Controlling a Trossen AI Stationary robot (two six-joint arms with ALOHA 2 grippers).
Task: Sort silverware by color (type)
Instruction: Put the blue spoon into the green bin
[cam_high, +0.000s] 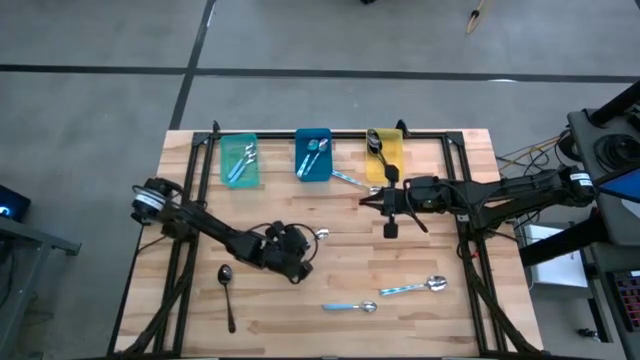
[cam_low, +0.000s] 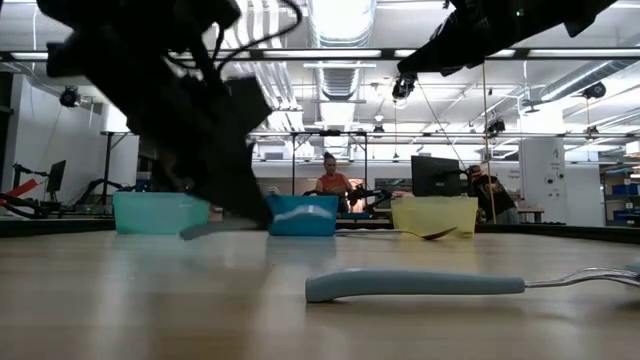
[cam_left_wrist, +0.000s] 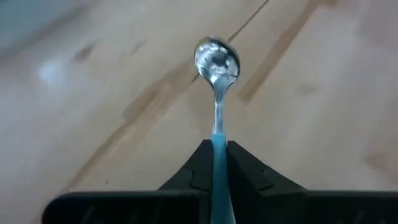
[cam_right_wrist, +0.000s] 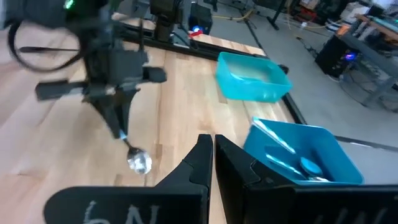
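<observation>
Wooden table (cam_high: 420, 320), three bins along the far edge, and the left gripper (cam_left_wrist: 219, 155) at mid-table clamps a blue-handled spoon (cam_left_wrist: 217, 68) by its handle. Right gripper (cam_right_wrist: 212, 149) hangs pinched together, empty, near the yellow bin (cam_high: 392, 150).

Three bins (cam_high: 240, 160), about seven blue-handled spoons (cam_high: 412, 287) and three dark spoons (cam_high: 227, 290).

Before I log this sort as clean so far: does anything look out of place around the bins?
One thing: a blue-handled spoon lies on the table between the blue bin and the yellow bin, outside both. The other loose spoons simply wait. The left gripper is shut on a blue-handled spoon's handle; the right gripper is shut and empty.
</observation>
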